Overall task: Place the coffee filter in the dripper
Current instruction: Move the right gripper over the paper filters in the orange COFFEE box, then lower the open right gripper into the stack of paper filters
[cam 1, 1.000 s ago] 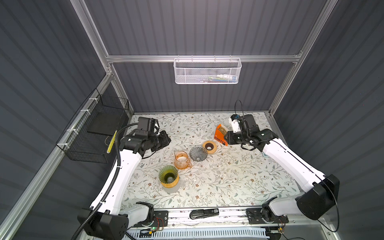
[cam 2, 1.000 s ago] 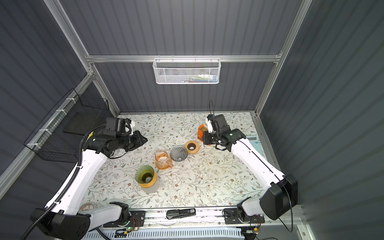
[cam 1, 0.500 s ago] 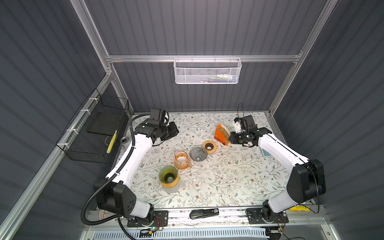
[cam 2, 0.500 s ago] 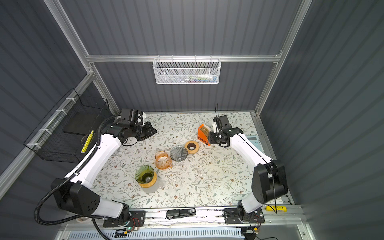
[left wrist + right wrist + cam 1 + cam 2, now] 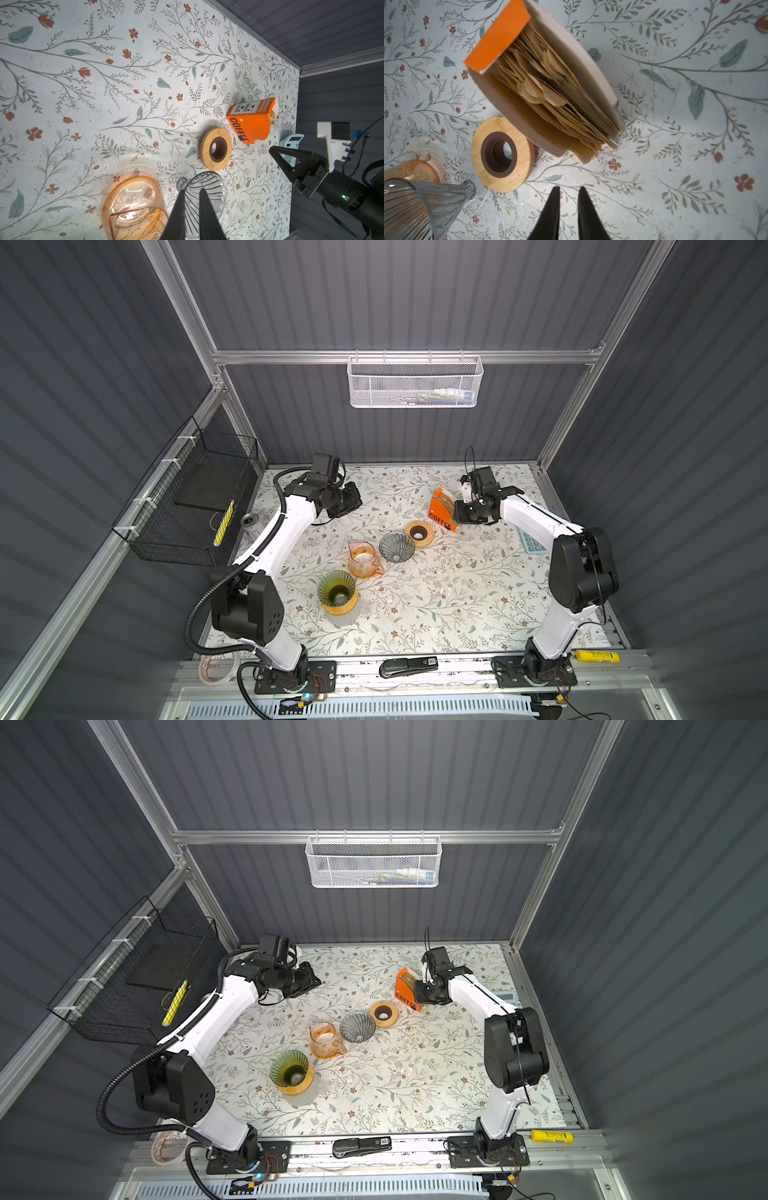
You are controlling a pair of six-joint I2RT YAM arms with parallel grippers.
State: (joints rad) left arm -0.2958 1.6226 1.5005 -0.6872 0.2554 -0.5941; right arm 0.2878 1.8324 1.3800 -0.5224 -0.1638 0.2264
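An orange "COFFEE" box [image 5: 441, 512] [image 5: 406, 992] stands tilted at the back right, its open top showing a stack of brown coffee filters [image 5: 550, 89]. A grey ribbed glass dripper [image 5: 397, 546] [image 5: 207, 195] stands upright between an orange carafe and a wooden ring [image 5: 419, 533]. A green dripper [image 5: 337, 596] sits on a wooden base nearer the front. My right gripper [image 5: 569, 188] [image 5: 464, 514] hovers over bare table just beside the box, jaws a narrow gap apart and empty. My left gripper [image 5: 191, 190] [image 5: 352, 502] is at the back left, also narrowly open and empty.
The orange glass carafe [image 5: 365, 561] stands close to the grey dripper. A blue calculator [image 5: 532, 542] lies by the right edge. A black wire basket [image 5: 187, 506] hangs at the left and a white mesh basket [image 5: 415, 383] on the back wall. A black stapler [image 5: 409, 666] sits on the front rail.
Both arms raised their elbows. My left gripper moved right and toward the back. The right gripper stayed by the box and its jaws narrowed.
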